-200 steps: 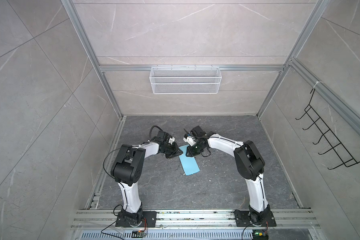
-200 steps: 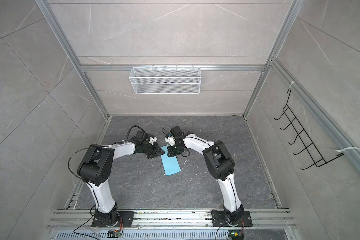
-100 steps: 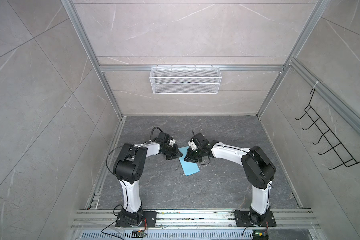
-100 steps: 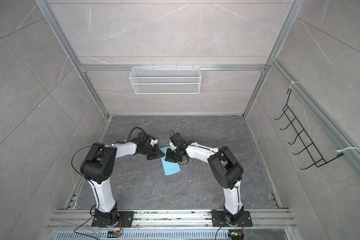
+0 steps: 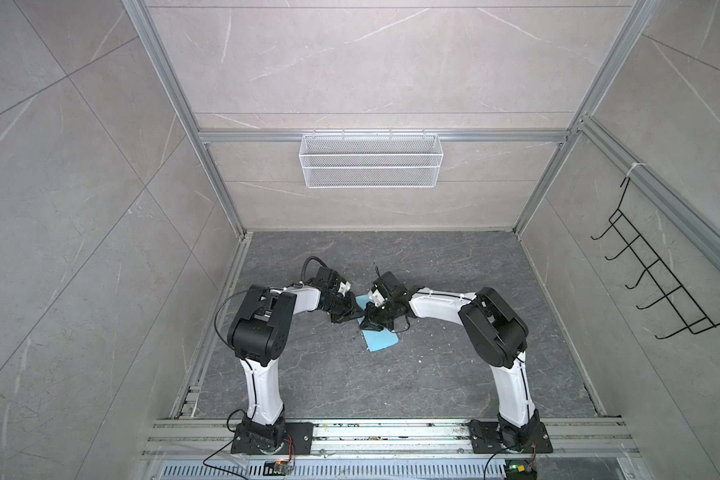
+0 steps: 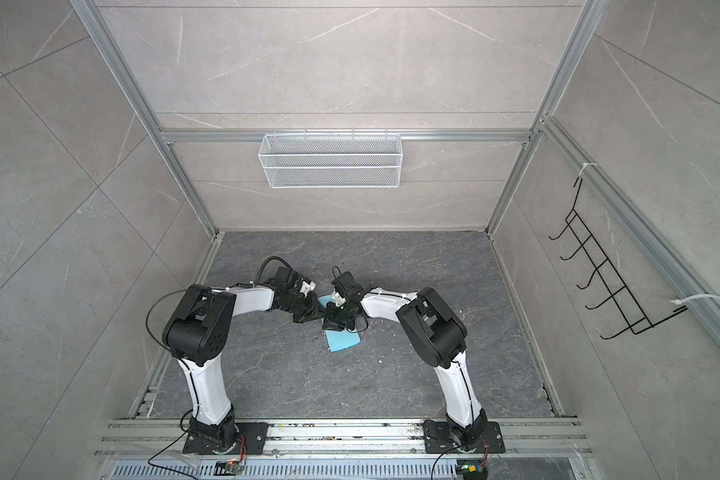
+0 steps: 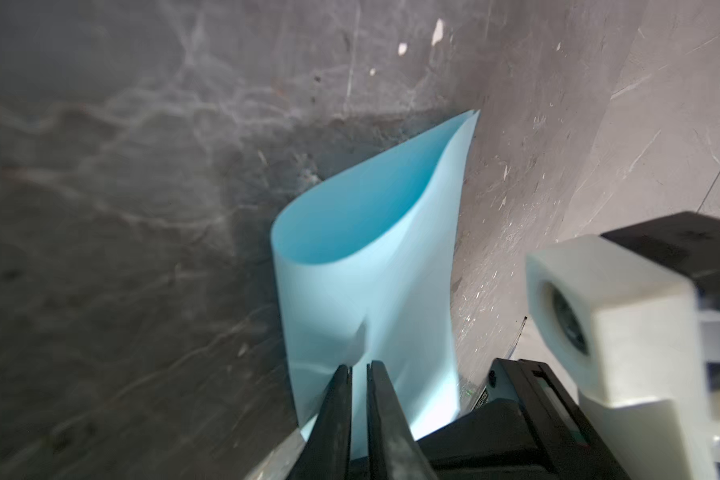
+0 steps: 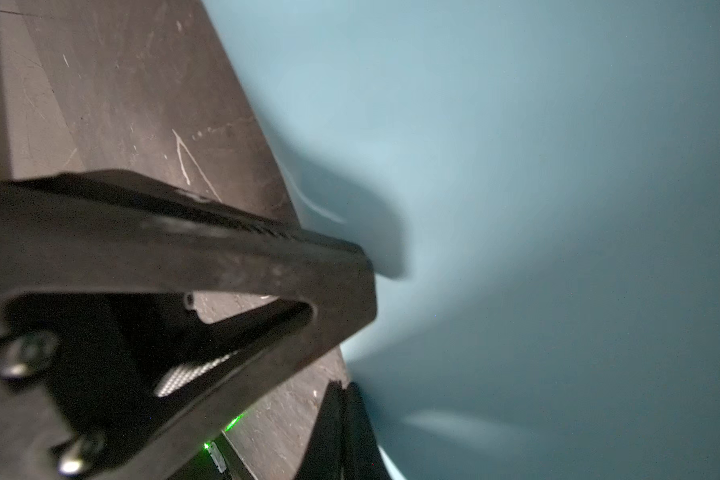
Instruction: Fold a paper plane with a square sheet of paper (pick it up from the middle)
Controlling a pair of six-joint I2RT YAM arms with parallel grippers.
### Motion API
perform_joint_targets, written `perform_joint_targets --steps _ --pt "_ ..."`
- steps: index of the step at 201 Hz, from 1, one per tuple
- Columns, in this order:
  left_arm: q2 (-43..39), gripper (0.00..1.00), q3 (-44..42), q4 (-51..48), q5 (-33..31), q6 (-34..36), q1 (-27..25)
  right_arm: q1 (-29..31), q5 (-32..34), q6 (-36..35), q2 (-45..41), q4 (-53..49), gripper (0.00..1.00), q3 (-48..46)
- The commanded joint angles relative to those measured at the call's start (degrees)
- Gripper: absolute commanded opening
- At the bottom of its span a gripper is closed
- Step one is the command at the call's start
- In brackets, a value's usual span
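The square sheet of paper (image 5: 383, 338) (image 6: 342, 340) is light blue and lies folded over in a loose loop on the dark floor. In the left wrist view its mouth gapes open at the far end (image 7: 371, 270). My left gripper (image 5: 356, 318) (image 7: 359, 368) is slightly open at the near end of the sheet, which dimples just ahead of the tips. My right gripper (image 5: 368, 324) (image 8: 341, 395) is shut, with its tips at the sheet's edge (image 8: 558, 208). Whether paper sits between them does not show. No paper plane shape shows.
A white wire basket (image 5: 370, 166) hangs on the back wall and a black hook rack (image 5: 657, 291) on the right wall. Aluminium rails (image 5: 391, 432) run along the front by both arm bases. Small white specks dot the floor (image 5: 433, 365).
My right gripper has moved frontward and left from over the sheet's right side to its edge beside the left gripper and has shut. The left gripper has kept its place on the sheet.
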Motion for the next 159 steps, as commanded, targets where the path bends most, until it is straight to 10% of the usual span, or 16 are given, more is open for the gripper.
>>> perform_joint_targets --steps 1,159 --pt "-0.8 0.15 -0.6 -1.0 -0.6 1.6 -0.2 0.3 -0.2 0.4 1.3 -0.4 0.07 1.3" --pt "-1.7 0.13 -4.2 -1.0 -2.6 1.4 -0.2 0.4 0.3 -2.3 0.5 -6.1 0.05 -1.2"
